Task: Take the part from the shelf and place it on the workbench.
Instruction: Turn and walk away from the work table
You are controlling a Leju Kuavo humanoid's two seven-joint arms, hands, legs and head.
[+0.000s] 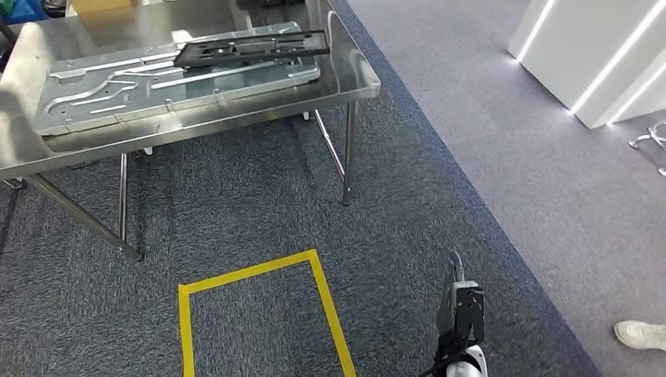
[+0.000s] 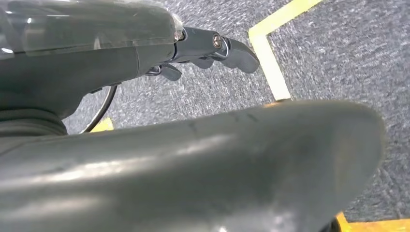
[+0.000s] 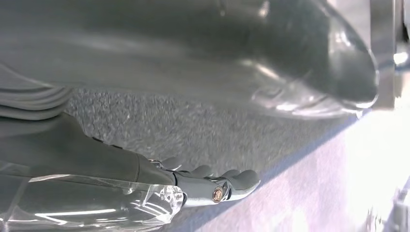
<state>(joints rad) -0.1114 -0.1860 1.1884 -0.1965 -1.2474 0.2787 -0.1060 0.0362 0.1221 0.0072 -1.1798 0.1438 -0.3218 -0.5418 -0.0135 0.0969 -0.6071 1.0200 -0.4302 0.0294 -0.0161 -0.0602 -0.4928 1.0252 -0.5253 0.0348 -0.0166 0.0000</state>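
Observation:
A black flat frame part [image 1: 251, 49] lies on a large stamped metal panel [image 1: 118, 86] on the steel workbench [image 1: 349, 85] at the upper left of the head view. My right arm [image 1: 463, 326] hangs low at the bottom right, well short of the bench. My left hand [image 2: 212, 48] hangs over the carpet with its dark fingers loosely extended and nothing in them. My right hand [image 3: 212, 186] hangs the same way, fingers apart and holding nothing. No shelf is in view.
A yellow tape square [image 1: 322, 290] marks the grey carpet in front of the bench. The bench legs [image 1: 348, 157] stand beyond it. A lighter floor strip runs along the right, with white lit panels [image 1: 597, 55] and a person's shoe [image 1: 640, 334].

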